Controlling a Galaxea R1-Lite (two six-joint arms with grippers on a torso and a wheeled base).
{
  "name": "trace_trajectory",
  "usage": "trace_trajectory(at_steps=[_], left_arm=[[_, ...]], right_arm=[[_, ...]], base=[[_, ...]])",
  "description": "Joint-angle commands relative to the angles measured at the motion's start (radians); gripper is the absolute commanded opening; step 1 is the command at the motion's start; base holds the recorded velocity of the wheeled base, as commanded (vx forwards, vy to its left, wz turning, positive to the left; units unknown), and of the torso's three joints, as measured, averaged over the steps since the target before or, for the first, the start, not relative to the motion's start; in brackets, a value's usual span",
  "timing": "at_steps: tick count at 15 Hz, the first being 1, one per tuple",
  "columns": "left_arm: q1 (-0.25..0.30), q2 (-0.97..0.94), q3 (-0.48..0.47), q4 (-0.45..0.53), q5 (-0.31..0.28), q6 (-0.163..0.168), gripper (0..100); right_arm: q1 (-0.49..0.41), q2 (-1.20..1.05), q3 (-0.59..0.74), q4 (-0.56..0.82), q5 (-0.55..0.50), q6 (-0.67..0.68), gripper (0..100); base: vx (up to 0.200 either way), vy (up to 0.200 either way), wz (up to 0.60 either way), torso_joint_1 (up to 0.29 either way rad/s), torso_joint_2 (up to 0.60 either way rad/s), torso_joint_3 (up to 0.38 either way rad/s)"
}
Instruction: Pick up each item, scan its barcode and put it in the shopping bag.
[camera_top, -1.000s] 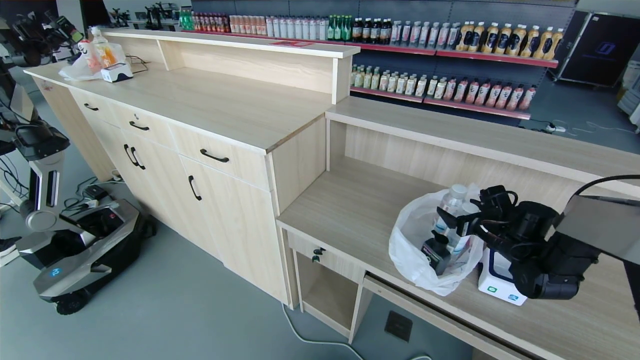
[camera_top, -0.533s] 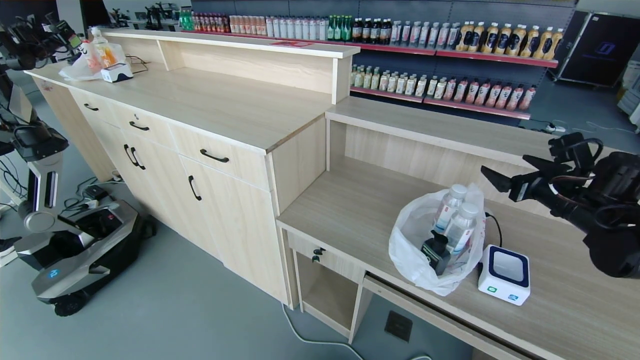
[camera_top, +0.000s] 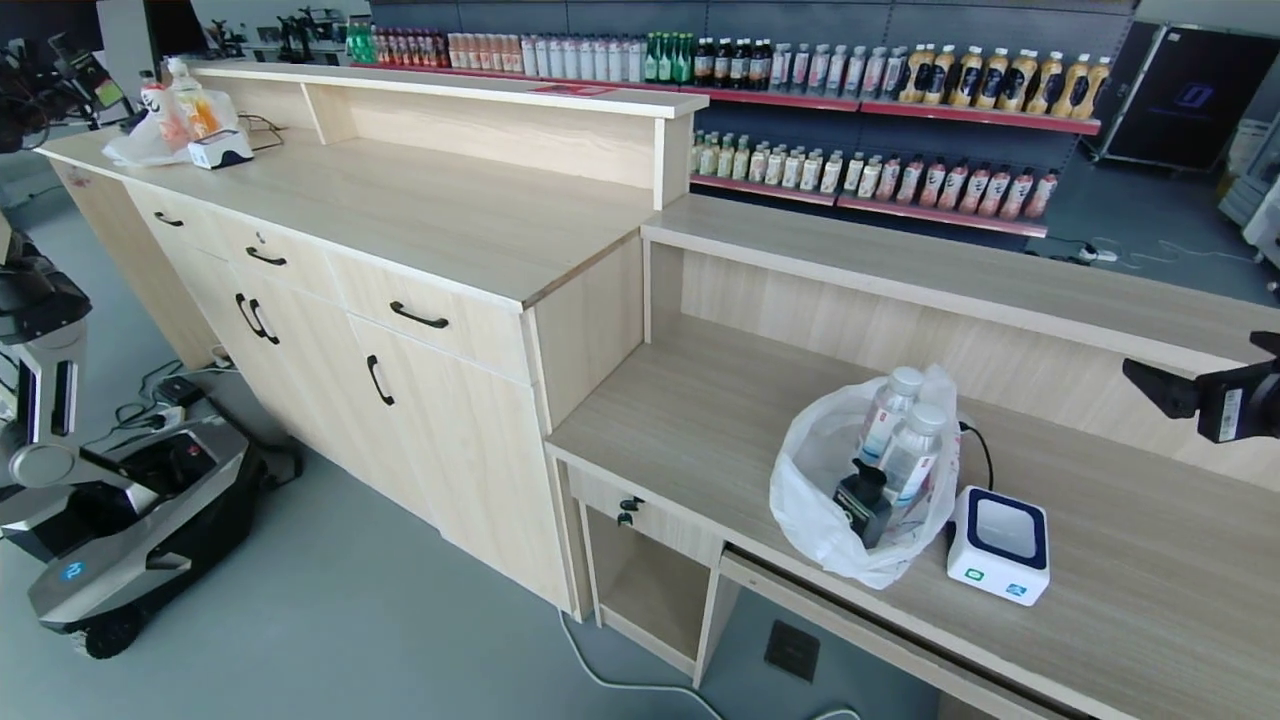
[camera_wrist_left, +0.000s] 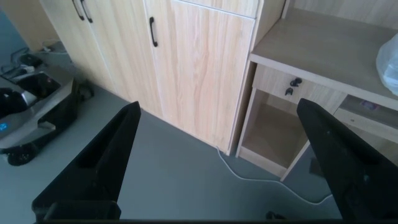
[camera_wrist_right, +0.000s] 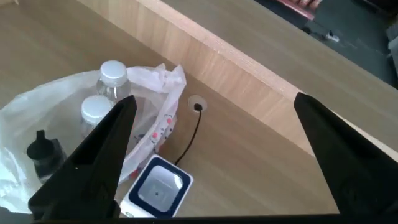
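Find the shopping bag (camera_top: 820, 470) standing on the desk (camera_top: 720, 400), just beside the scanner (camera_top: 998, 545), with bottles (camera_top: 905, 455) inside. With right gripper (camera_wrist_right: 214, 106) and left gripper (camera_wrist_left: 219, 109) both spread wide and empty, look for unbagged items, steering clear of the bag's rim.

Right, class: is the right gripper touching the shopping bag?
Apart. Head view shows the right gripper far from the shopping bag, with counter between them.

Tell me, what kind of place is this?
Probably a shop checkout: shelves of bottled drinks line the back wall, and a barcode scanner sits beside a shopping bag holding bottles on a wooden counter.
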Motion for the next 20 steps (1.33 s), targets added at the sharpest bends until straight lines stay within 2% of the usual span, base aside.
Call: trace_trajectory(at_steps=[1, 2, 4, 6, 8, 9, 10, 11, 13, 18, 20], left_arm=[[0.0, 0.0, 0.0, 0.0, 0.0, 0.0, 100], [0.0, 0.0, 0.0, 0.0, 0.0, 0.0, 100], [0.0, 0.0, 0.0, 0.0, 0.0, 0.0, 100], [0.0, 0.0, 0.0, 0.0, 0.0, 0.0, 100], [0.0, 0.0, 0.0, 0.0, 0.0, 0.0, 100], [0.0, 0.0, 0.0, 0.0, 0.0, 0.0, 100], [0.0, 0.0, 0.0, 0.0, 0.0, 0.0, 100], [0.0, 0.0, 0.0, 0.0, 0.0, 0.0, 100], [0.0, 0.0, 0.0, 0.0, 0.0, 0.0, 100], [0.0, 0.0, 0.0, 0.0, 0.0, 0.0, 100], [0.0, 0.0, 0.0, 0.0, 0.0, 0.0, 100]], right_arm=[[-0.022, -0.159, 0.014, 0.071, -0.068, 0.038, 100], [-0.025, -0.202, 0.052, 0.091, -0.107, 0.053, 100], [-0.044, -0.29, 0.134, 0.161, -0.119, 0.067, 100], [-0.05, -0.359, 0.154, 0.212, -0.131, 0.081, 100], [-0.048, -0.411, 0.207, 0.227, -0.141, 0.127, 100], [-0.048, -0.451, 0.293, 0.223, -0.141, 0.181, 100], [-0.048, -0.479, 0.341, 0.218, -0.141, 0.193, 100], [-0.041, -0.571, 0.459, 0.218, -0.138, 0.213, 100], [-0.007, -0.715, 0.597, 0.198, -0.138, 0.216, 100], [0.16, -1.002, 0.611, 0.356, -0.145, 0.25, 100], [0.194, -1.124, 0.611, 0.453, -0.145, 0.241, 100]], base=[[0.0, 0.0, -0.6, 0.002, -0.01, 0.007], [0.0, 0.0, -0.6, 0.017, 0.0, 0.002], [0.0, 0.0, -0.6, 0.007, 0.0, 0.002], [0.0, 0.0, -0.6, 0.002, 0.0, 0.007], [0.0, 0.0, 0.0, 0.0, 0.0, 0.0], [0.0, 0.0, 0.0, 0.0, 0.0, 0.0], [0.0, 0.0, 0.0, 0.0, 0.0, 0.0], [0.0, 0.0, 0.0, 0.0, 0.0, 0.0], [0.0, 0.0, 0.0, 0.0, 0.0, 0.0], [0.0, 0.0, 0.0, 0.0, 0.0, 0.0], [0.0, 0.0, 0.0, 0.0, 0.0, 0.0]])
